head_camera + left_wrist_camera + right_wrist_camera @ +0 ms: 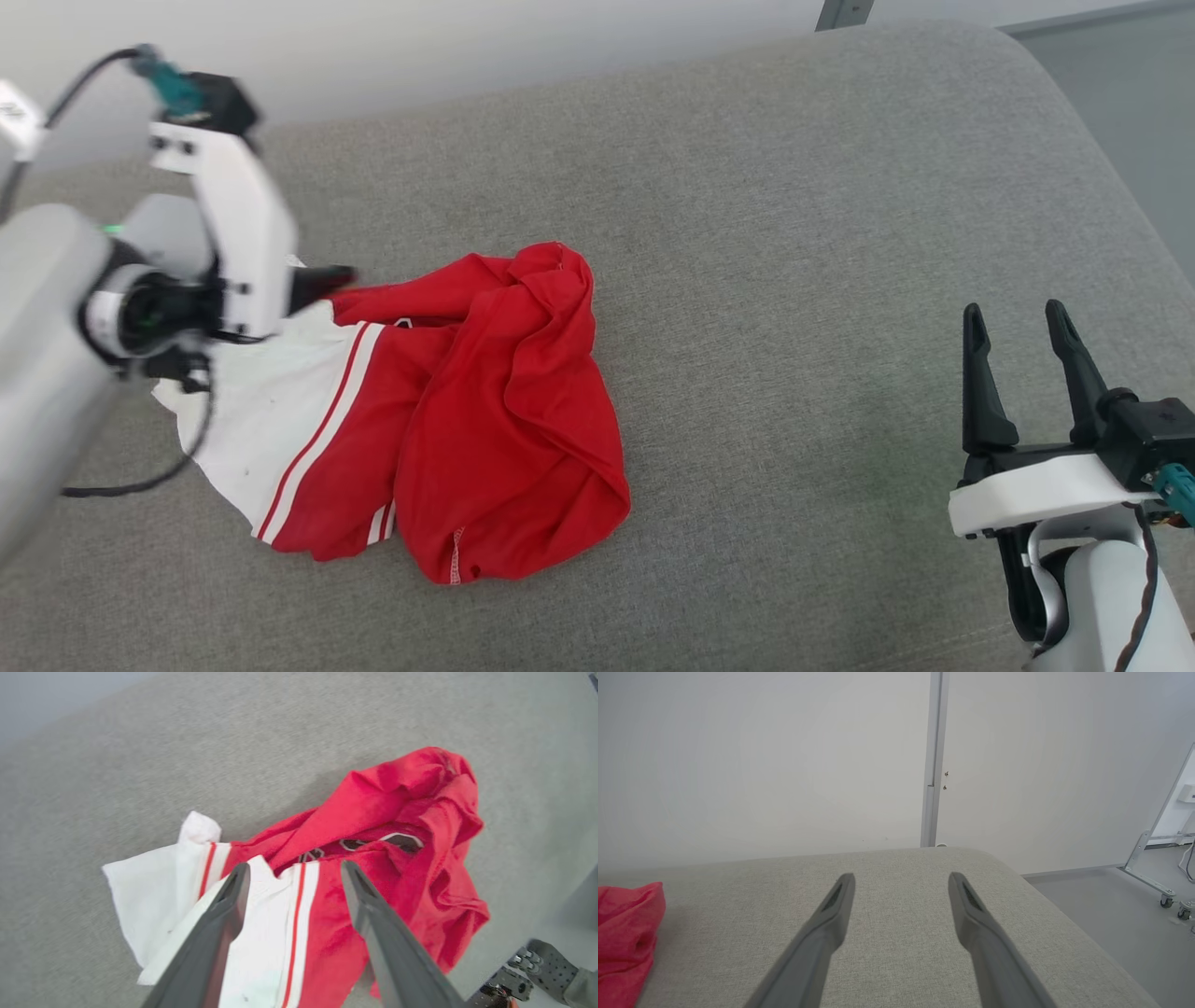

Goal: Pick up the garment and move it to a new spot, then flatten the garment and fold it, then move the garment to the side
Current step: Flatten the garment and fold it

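garment (485,411): thin red fabric, crumpled heap | surface (794,233): grey woven

The worktop (794,233) was a broad pad covered in grey woven fabric, with a softly rounded corner at its far right. Directly on it, toward the left side, lay the garment (485,411) in a crumpled heap. Its red cloth was bunched and folded over itself on the right, and a white sleeve with red-and-white striped trim was spread nearly flat against the grey fabric on the left.
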